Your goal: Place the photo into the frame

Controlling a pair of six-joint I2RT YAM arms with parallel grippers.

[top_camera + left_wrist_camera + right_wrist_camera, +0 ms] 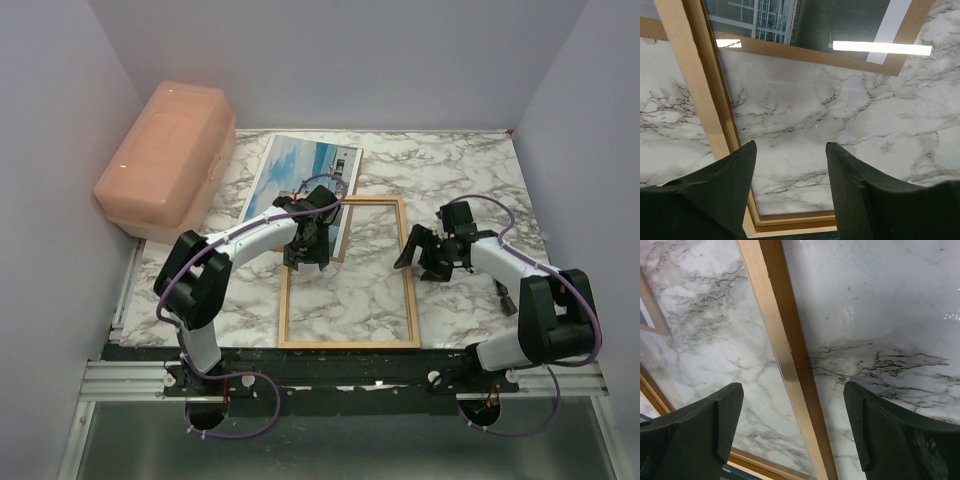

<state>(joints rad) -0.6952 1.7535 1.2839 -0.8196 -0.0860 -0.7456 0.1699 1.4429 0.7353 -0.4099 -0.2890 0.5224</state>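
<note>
A: What do we see from above?

B: We see a marble worktop (450, 170) with walls on three sides. The left end effector (308, 262) hangs over the left rail of the frame (350, 343), a thin orange-brown wooden rectangle lying flat. The right end effector (420, 268) hangs over the frame's right rail.

A: Are we holding anything?

B: No. In the left wrist view our two dark fingers (725, 195) stand apart, released, with bare marble between them. The left rail passes just under the left fingertip, and the frame's near corner shows beside that finger. The right one is released too and spread wide. Its fingers (890, 435) stand on either side of the right rail, and neither touches it.

A: Where is the photo?

B: The photo (300, 170), a white building against blue sky, lies flat just beyond the left end effector and well apart from the right one. Its near corner, bordered by a brown edge (805, 54), reaches inside the frame opening ahead of the left fingertips. The frame's rail crosses over that corner. The rest of the print lies outside the frame.

A: Anything else?

B: A pink plastic box (165, 160) stands well to the left of the left end effector, by the left wall.
</note>
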